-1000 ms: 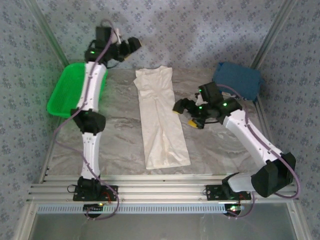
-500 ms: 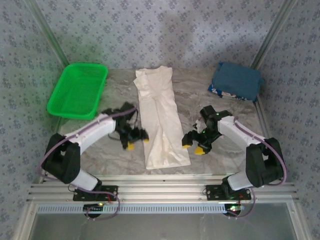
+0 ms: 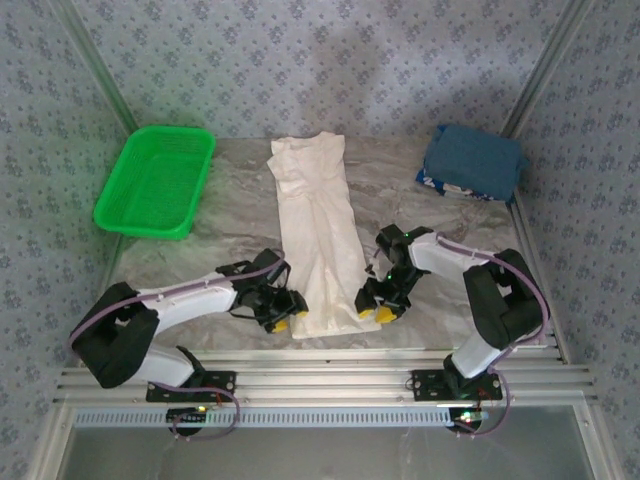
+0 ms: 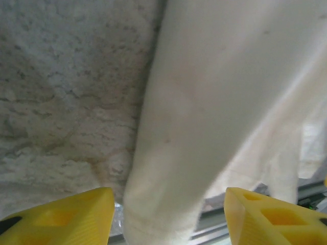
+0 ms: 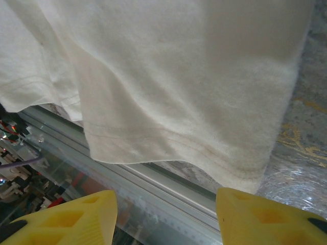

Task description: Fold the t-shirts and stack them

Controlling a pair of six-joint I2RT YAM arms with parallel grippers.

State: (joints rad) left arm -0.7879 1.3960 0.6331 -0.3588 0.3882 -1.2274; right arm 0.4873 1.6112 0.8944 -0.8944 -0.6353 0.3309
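As hem grasp is not yet in hand, cream t-shirt [image 3: 318, 235] is laid lengthwise mid-table; left gripper [image 3: 288, 315] and right gripper [image 3: 376, 311], jaws apart, are set at its near corners; closure is required next

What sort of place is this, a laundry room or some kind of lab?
Probably a robotics test bench: a left arm and right arm bolted to a metal rail at a walled-in table, with a cream t-shirt, a blue t-shirt and a green basket laid out.
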